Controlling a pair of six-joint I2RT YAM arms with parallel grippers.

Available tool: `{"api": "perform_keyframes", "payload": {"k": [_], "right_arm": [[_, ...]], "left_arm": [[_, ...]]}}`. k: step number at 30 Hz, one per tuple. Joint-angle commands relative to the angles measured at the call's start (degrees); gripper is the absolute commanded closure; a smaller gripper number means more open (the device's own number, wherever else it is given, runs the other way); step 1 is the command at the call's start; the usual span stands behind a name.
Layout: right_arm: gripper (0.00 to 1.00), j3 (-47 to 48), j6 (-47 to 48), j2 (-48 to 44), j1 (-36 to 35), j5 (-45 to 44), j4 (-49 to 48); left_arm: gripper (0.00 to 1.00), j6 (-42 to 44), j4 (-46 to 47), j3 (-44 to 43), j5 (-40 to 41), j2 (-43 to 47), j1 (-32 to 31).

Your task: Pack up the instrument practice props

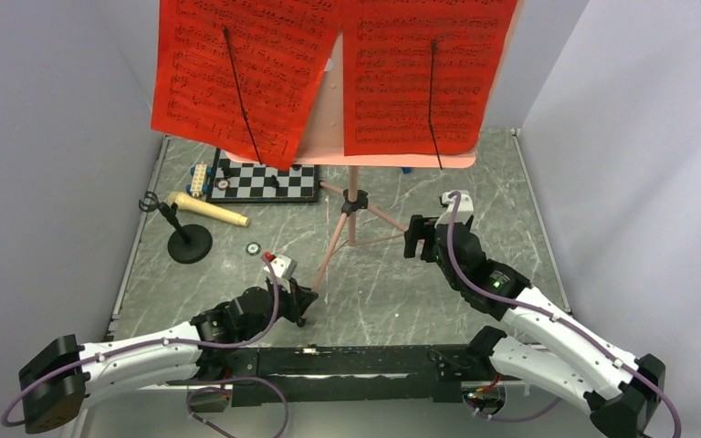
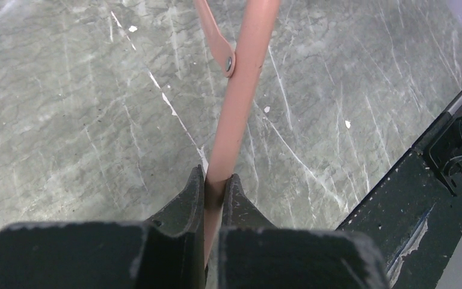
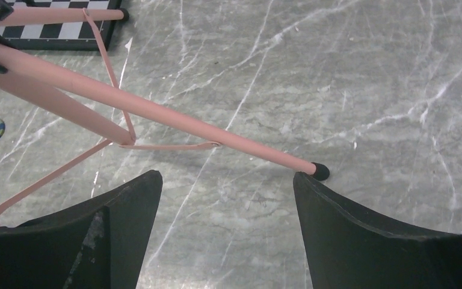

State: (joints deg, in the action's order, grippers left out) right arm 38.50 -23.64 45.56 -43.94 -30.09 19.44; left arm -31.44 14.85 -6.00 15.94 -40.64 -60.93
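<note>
While my left fingers [image 2: 183,201] clamp music stand leg [image 2: 240,90] — stiff, slick tube, top-heavy I judge — right fingers [image 3: 114,217] gape beside second leg [image 3: 186,123]; grip low.

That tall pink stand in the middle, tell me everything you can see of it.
The music stand is pink, seemingly painted metal tube, standing upright mid-table on three spread legs that meet at a black hub, with thin braces. Its desk carries two red sheet-music pages, each pinned by a thin black arm. One leg ends in a black foot cap, close to the open right gripper. The left gripper is shut on the near leg's lower end.
</note>
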Motion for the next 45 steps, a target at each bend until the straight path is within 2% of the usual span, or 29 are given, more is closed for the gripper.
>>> {"api": "perform_keyframes", "payload": {"k": [1, 10, 20, 31, 35, 40, 41, 45], "right_arm": [[0.15, 1.75, -3.8, -2.82, 0.61, 0.81, 4.32], [0.15, 5.06, -5.94, -8.31, 0.71, 0.19, 8.97], [0.13, 9.32, -9.21, -12.23, 0.71, -7.6, 14.86], [0.1, 18.17, -4.23, -15.29, 0.78, -11.12, 16.2], [0.09, 23.48, -1.02, -14.86, 0.73, -10.24, 13.33], [0.06, 30.32, 0.81, -11.7, 0.71, -7.28, 12.8], [0.05, 31.0, 1.14, -11.15, 0.72, -6.73, 12.55], [0.03, 31.82, 3.37, -10.01, 0.75, -6.1, 9.88]], "left_arm": [[1.0, -7.86, -10.18, 1.25, 11.99, 0.55, 2.16], [1.0, -15.15, -18.23, -1.85, 20.0, -3.08, 2.75], [1.0, -17.87, -20.68, -4.2, 23.62, -7.41, 6.07], [1.0, -16.88, -19.03, -5.58, 23.38, -11.46, 7.95], [1.0, -17.0, -19.93, -6.96, 23.87, -13.68, 8.57], [1.0, -17.66, -20.3, -6.39, 23.25, -12.15, 8.76], [0.99, -17.3, -20.04, -5.96, 22.77, -11.09, 8.76], [0.71, -13.13, -17.18, -5.02, 19.4, -6.82, 8.81]]}}
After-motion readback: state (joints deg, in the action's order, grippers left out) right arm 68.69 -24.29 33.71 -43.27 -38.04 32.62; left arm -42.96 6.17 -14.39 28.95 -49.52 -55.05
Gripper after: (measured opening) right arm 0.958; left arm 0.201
